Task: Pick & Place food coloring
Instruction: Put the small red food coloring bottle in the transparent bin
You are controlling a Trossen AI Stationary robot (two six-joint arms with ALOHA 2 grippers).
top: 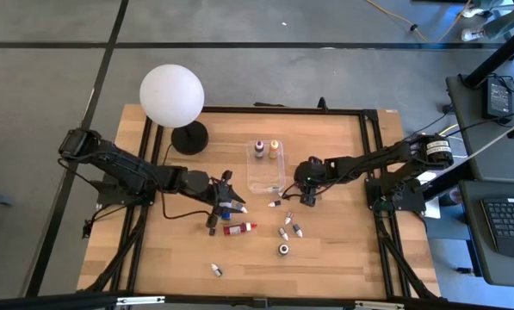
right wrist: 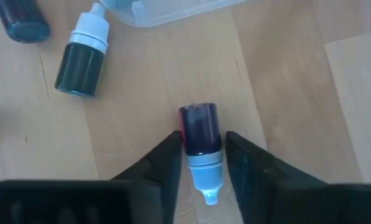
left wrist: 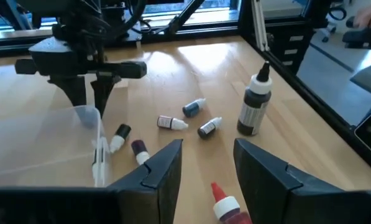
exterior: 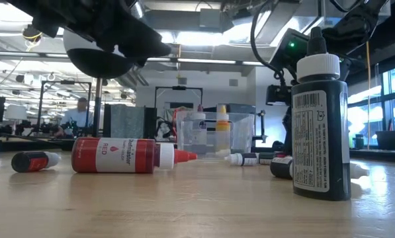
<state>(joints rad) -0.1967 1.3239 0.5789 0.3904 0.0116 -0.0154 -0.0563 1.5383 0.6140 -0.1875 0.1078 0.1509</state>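
Small food coloring bottles with white caps lie loose on the wooden table (top: pixel 343 258). My right gripper (top: pixel 308 197) points steeply down beside the clear box (top: pixel 266 175), closing around a small dark purple bottle (right wrist: pixel 200 132). My left gripper (left wrist: pixel 205 167) hovers open with nothing between its fingers, above the capped end of a red bottle (top: pixel 238 228) lying on its side. In the high view a blue bottle (top: pixel 232 207) shows close under that gripper; whether they touch I cannot tell. Other small bottles (top: pixel 288 226) lie between the two grippers. My right gripper's fingers stand either side of the purple bottle's body, not yet pinching it (right wrist: pixel 184 138), just behind the white cap (right wrist: pixel 205 177). The fingers come steeply from above and run along the bottle, one on each side. The bottle lies on its side on the table.
A white globe lamp (top: pixel 172 95) stands on a black base at the far left. Two bottles (top: pixel 267 149) stand at the clear box's far end. A larger black bottle (exterior: pixel 319 125) stands upright near the front edge, and one small bottle (top: pixel 215 269) lies alone front left.
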